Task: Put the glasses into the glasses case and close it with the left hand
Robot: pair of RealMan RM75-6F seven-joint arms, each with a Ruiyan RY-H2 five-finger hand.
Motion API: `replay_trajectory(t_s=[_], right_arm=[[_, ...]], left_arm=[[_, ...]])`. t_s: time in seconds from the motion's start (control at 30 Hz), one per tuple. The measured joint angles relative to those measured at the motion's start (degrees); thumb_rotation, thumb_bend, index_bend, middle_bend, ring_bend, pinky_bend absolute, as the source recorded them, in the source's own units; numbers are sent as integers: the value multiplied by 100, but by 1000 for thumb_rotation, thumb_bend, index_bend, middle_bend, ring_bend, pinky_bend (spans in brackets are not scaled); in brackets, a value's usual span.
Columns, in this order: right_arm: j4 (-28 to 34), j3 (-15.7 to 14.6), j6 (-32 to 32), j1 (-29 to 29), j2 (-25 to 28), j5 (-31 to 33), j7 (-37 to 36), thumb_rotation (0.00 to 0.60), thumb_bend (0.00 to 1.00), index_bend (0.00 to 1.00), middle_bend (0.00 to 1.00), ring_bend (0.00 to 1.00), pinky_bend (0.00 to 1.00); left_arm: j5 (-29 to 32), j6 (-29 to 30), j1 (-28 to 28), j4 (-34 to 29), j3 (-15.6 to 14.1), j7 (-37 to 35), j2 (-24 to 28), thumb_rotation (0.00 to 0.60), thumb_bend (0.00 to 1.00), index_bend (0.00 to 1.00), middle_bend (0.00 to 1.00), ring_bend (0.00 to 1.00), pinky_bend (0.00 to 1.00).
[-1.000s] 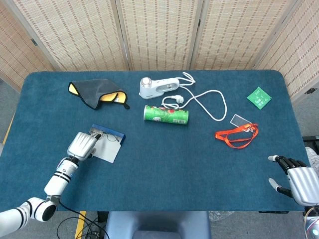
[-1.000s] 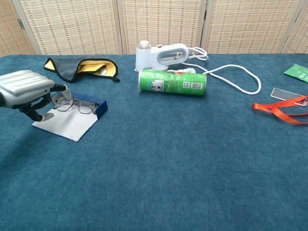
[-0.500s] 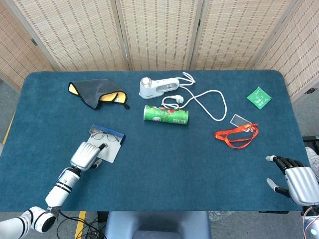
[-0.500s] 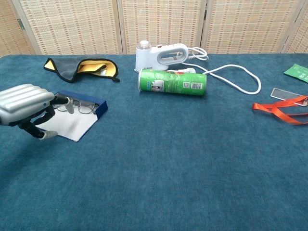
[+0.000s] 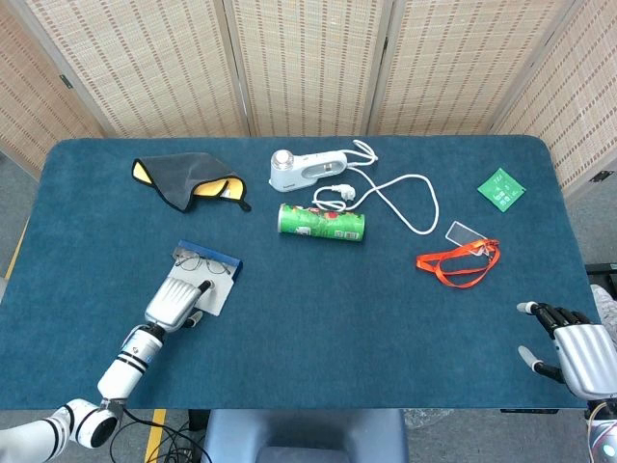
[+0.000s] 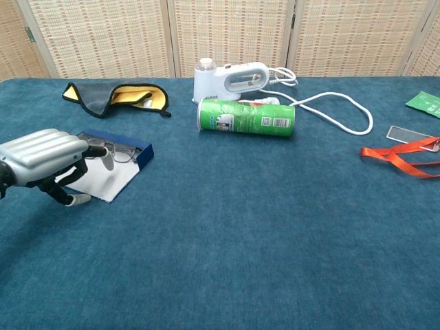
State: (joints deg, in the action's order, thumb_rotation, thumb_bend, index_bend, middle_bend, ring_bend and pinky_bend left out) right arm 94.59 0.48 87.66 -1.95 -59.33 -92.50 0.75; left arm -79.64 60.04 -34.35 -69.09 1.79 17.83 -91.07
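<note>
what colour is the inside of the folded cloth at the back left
Yellow inside the dark grey folded cloth, clearest in the chest view.

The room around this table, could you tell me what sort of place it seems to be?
Probably a lab or staged test room, not a home. Woven folding screens fence off the blue-covered table, and unrelated items are scattered on it: a green can, a handheld appliance, an orange lanyard.

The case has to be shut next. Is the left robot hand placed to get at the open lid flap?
Probably yes. The left robot hand is over the near edge of the white lid flap of the glasses case, with nothing between them. The glasses lie inside, behind the flap.
</note>
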Motion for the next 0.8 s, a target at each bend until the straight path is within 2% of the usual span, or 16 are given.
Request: replay_trajectory(t_s=[0.5,0.8], right_arm=[[-27,0,27,22,6,18,-30,600,214,295,367,428,437],[-28,-10,55,41,10,2,-39,600,214,295,367,428,437]], left_arm=[[117,-147,-57,87,113,95,-133,600,326,333,860,858,934],[109,-126,-65,239,166,-64,-204,600,326,413,867,859,934]])
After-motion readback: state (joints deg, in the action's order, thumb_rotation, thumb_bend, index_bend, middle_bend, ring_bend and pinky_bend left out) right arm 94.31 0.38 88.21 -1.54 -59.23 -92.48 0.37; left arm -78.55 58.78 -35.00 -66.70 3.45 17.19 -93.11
